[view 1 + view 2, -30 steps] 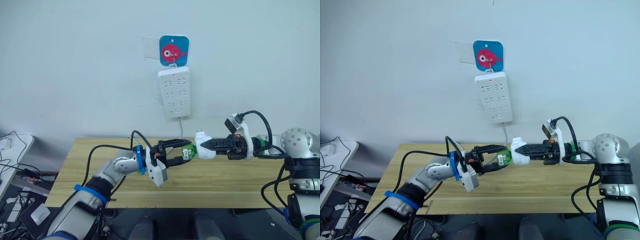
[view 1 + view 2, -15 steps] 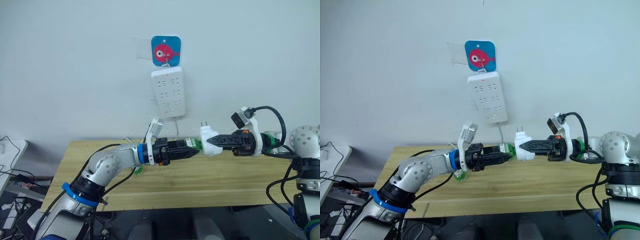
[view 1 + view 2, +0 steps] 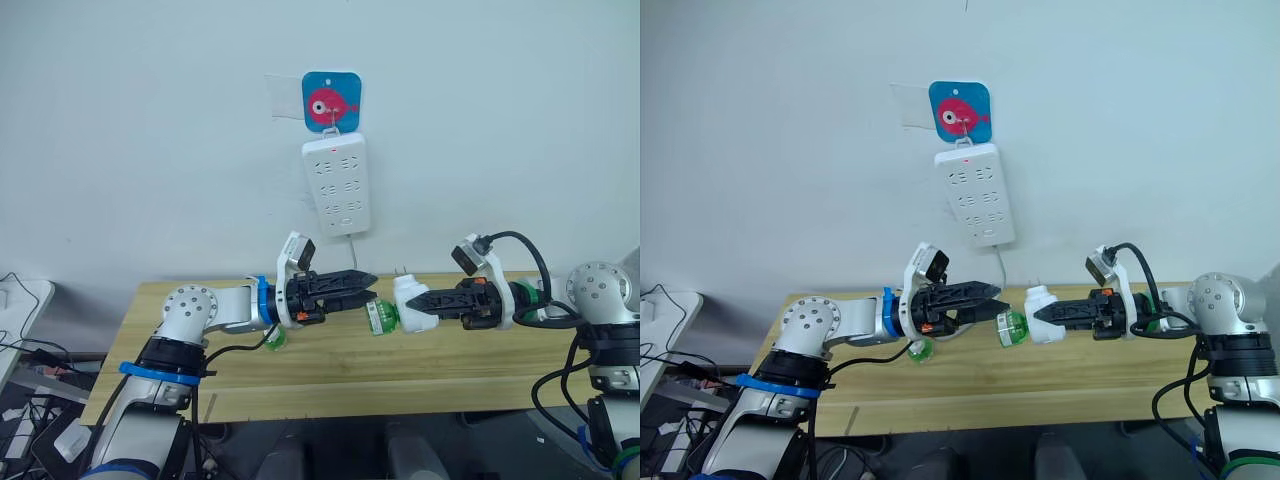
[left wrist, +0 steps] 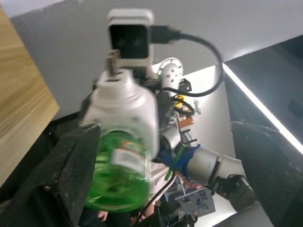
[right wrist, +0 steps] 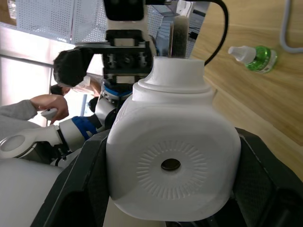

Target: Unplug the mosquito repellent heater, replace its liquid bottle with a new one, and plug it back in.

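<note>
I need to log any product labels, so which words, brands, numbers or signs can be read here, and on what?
No text can be read.
Green bottle: its pale label is too blurred.
Wall hook plate: a pink fish picture, no words.
Power strip: no readable marking.
Heater: no print.

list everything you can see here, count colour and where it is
small white rounded plastic heater: 1, white, gripped by the right gripper above the table, green liquid bottle at its end
spare green bottle with white cap: 1, green, lying on the table below the left gripper
long white power strip: 1, white, hanging on the wall
blue square hook plate with pink fish: 1, on the wall above the strip
light wooden table: 1, against the wall
left gripper: black fingers, open, just short of the bottle
right gripper: black fingers, shut on the heater
</note>
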